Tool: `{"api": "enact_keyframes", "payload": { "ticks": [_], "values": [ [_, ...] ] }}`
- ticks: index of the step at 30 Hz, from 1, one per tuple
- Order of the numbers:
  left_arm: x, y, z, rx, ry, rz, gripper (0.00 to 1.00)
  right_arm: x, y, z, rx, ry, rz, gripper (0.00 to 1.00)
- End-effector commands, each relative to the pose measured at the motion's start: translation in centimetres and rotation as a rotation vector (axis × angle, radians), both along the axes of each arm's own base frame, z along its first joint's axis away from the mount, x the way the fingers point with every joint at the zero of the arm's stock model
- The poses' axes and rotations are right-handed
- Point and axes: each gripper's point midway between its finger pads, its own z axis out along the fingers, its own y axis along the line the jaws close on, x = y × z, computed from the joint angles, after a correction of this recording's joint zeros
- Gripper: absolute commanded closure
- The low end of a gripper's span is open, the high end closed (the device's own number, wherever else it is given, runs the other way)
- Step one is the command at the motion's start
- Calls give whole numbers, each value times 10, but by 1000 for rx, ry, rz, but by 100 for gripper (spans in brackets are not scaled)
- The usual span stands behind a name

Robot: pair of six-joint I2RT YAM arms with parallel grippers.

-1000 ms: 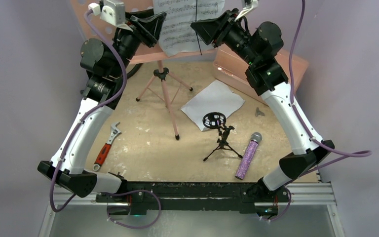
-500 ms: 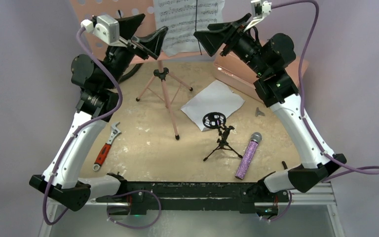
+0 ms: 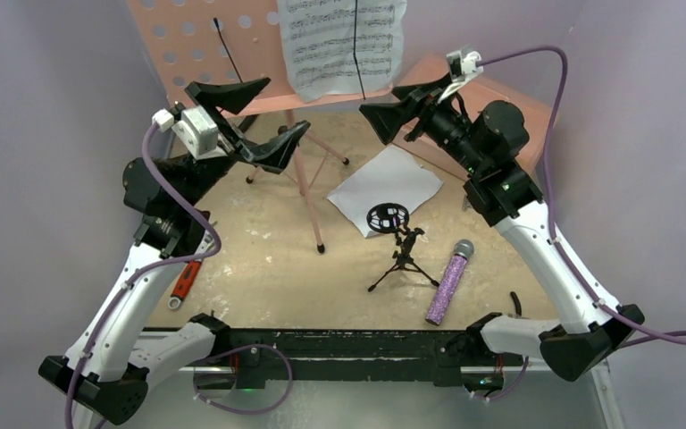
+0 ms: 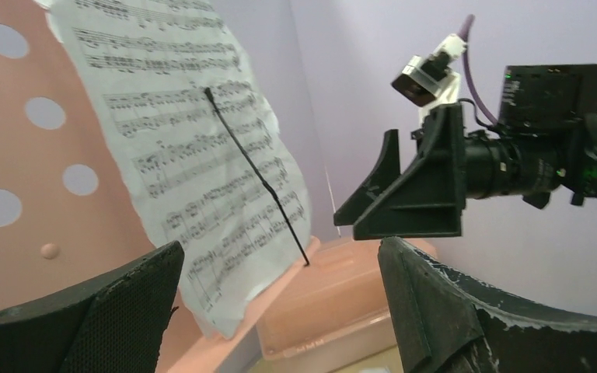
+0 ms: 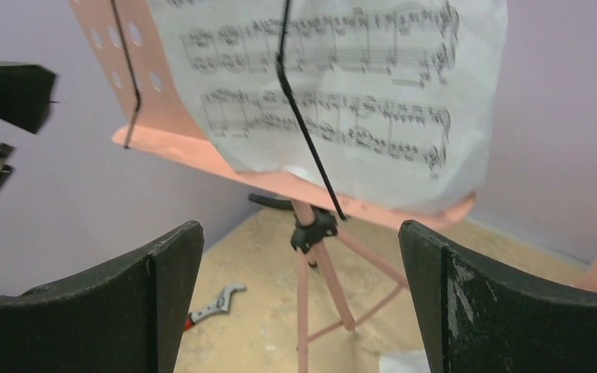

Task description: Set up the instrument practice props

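The pink perforated music stand (image 3: 188, 45) stands on tripod legs (image 3: 304, 179) at the back, and a sheet-music page (image 3: 339, 45) rests on it behind a black wire clip. A second white page (image 3: 384, 188) lies flat on the table. The black tripod mic stand (image 3: 402, 261) with its ring mount (image 3: 388, 216) stands beside the purple glitter microphone (image 3: 448, 281), which lies on its side. My left gripper (image 3: 255, 121) is open and empty below the stand's ledge. My right gripper (image 3: 393, 105) is open and empty, just right of the page (image 5: 357, 85).
A salmon plastic box (image 3: 500, 98) sits at the back right, also seen as the salmon box (image 4: 342, 303). A red-handled wrench (image 3: 183, 281) lies at the left, partly under my left arm. The purple enclosure walls stand close on both sides.
Both grippers have opened wide and drawn back and down from the music stand. The sheet-music page stays on the stand.
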Motion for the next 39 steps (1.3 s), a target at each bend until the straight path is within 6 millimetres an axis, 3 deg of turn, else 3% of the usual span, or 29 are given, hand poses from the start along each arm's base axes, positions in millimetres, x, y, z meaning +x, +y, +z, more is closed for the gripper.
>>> {"api": "enact_keyframes", "payload": {
  "ticks": [1,9,16,25,31,39],
  "values": [
    [-24,-8,-22,116,-4,-73,4,4,-16,-16,-44,0,-99,2],
    [-28,-3,-83,267,133,-47,2,26,-24,-63,-133,121,-180,2],
    [-35,-1,-130,252,324,-82,2,37,-27,-101,-170,210,-197,2],
    [-35,-5,-196,274,547,-118,1,56,-50,-178,-200,418,-291,2],
    [-24,-1,-248,246,741,-69,1,69,-71,-230,-181,605,-356,2],
    [3,17,-311,62,1043,119,0,84,-86,-292,-218,811,-392,2]
  ]
}}
